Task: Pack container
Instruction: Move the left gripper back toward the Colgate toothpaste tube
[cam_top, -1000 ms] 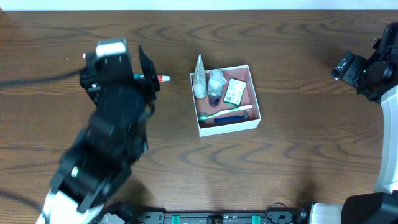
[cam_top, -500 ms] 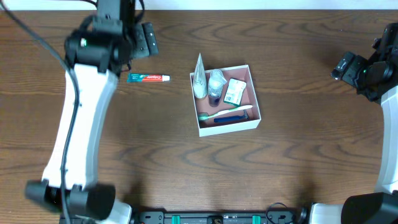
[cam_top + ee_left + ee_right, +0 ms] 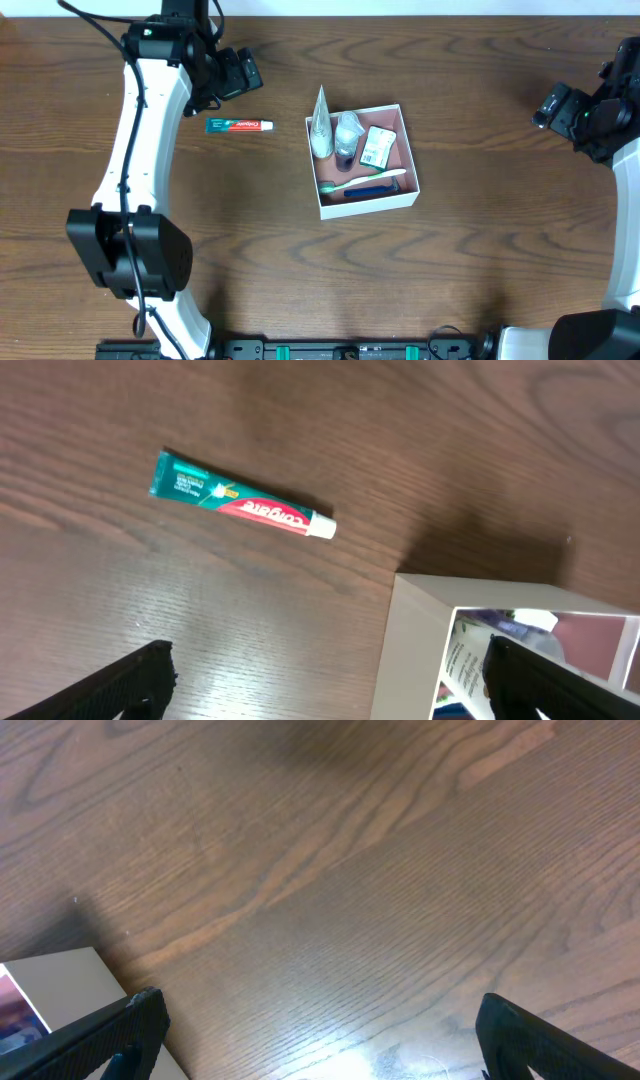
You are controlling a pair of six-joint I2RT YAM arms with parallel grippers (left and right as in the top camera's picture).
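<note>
The container (image 3: 370,203), a square white box with a pink inside, sits mid-table. It holds a toothbrush (image 3: 360,181), a small bottle (image 3: 347,135), a green-white packet (image 3: 377,146) and a clear sachet (image 3: 320,125). A green-red toothpaste tube (image 3: 239,125) lies on the table left of it. My left gripper (image 3: 235,72) hovers open and empty just behind the tube. The left wrist view shows the tube (image 3: 240,507), the box's wall (image 3: 410,650) and the wide-apart gripper (image 3: 330,690). My right gripper (image 3: 565,110) is open and empty at the far right, over bare wood (image 3: 320,1040).
The table is dark wood. The left arm (image 3: 140,150) stretches from the front left up to the far left. A corner of the box (image 3: 60,990) shows at the left edge of the right wrist view.
My left arm has swung from high over the tube towards the table's far edge, uncovering the toothpaste tube. The tube, the box and the right arm have not moved.
</note>
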